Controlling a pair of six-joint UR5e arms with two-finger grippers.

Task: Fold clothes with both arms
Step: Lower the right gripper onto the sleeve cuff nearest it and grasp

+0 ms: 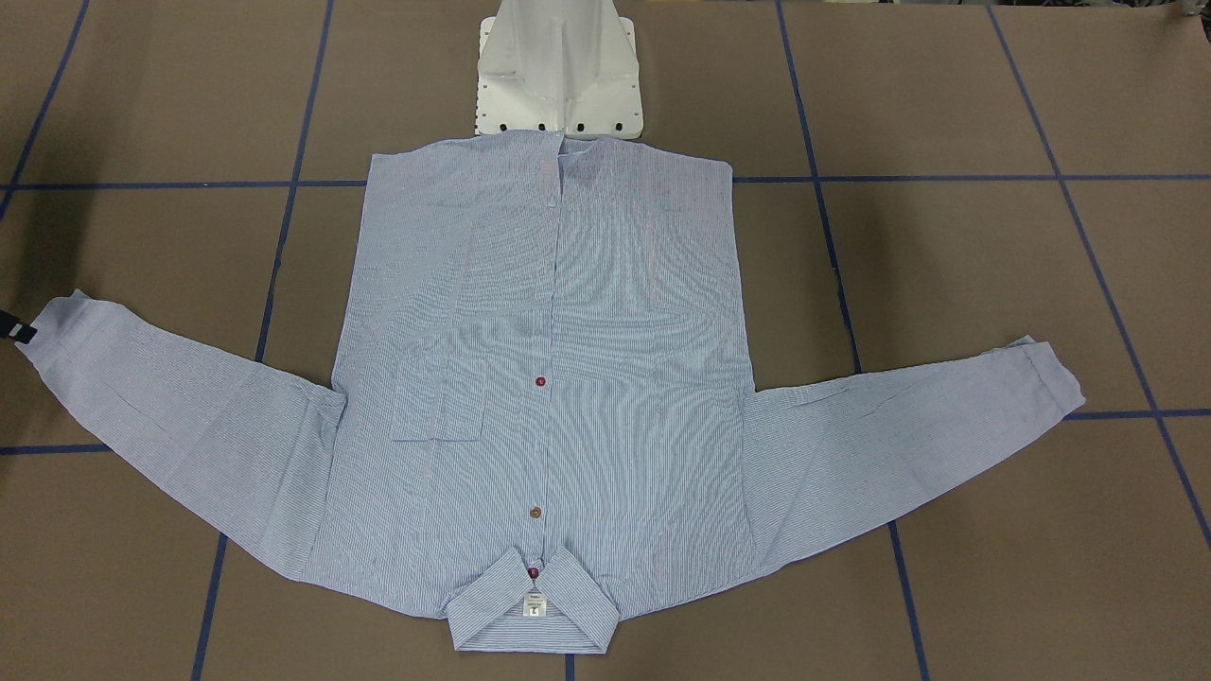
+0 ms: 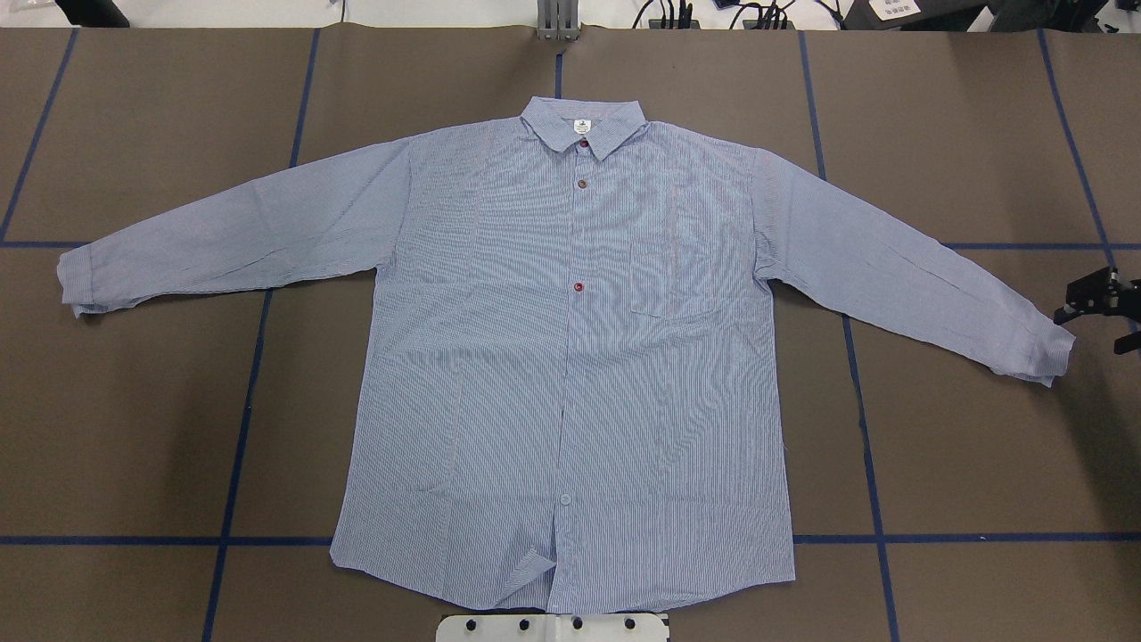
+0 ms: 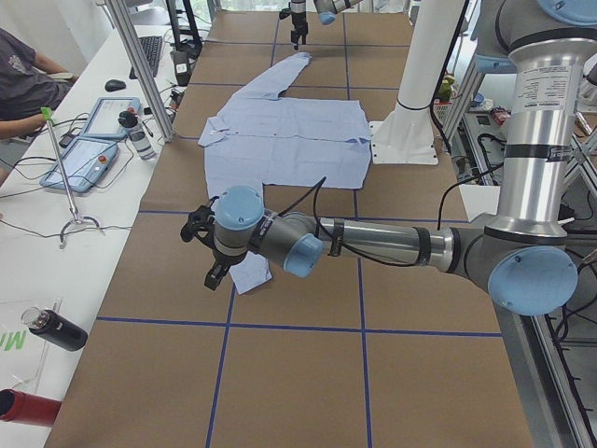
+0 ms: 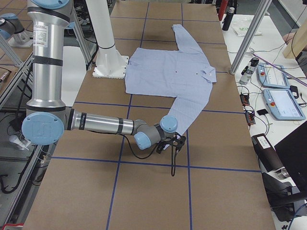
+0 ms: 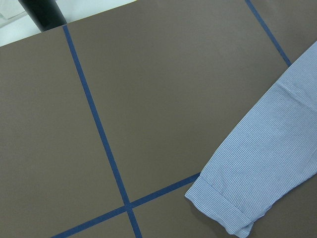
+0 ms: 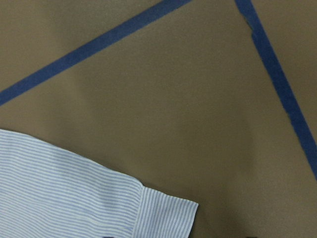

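Observation:
The light blue striped shirt (image 2: pixel 570 357) lies flat and front up on the brown table, both sleeves spread out and its collar (image 2: pixel 584 125) on the far side from the robot. My right gripper (image 2: pixel 1087 332) hovers just beyond the right cuff (image 2: pixel 1052 352) with its fingers apart and nothing between them. The right wrist view shows that cuff (image 6: pixel 163 213) close below. My left gripper (image 3: pixel 199 252) shows only in the exterior left view, beside the left cuff (image 2: pixel 76 281); it is open. The left wrist view shows that cuff (image 5: pixel 223 208).
The white pedestal base (image 1: pixel 558 71) stands at the shirt's hem. Blue tape lines (image 2: pixel 241 392) cross the brown table cover. Tablets (image 3: pixel 93 149), bottles (image 3: pixel 56 329) and an operator (image 3: pixel 23 79) are at the side table on the far side.

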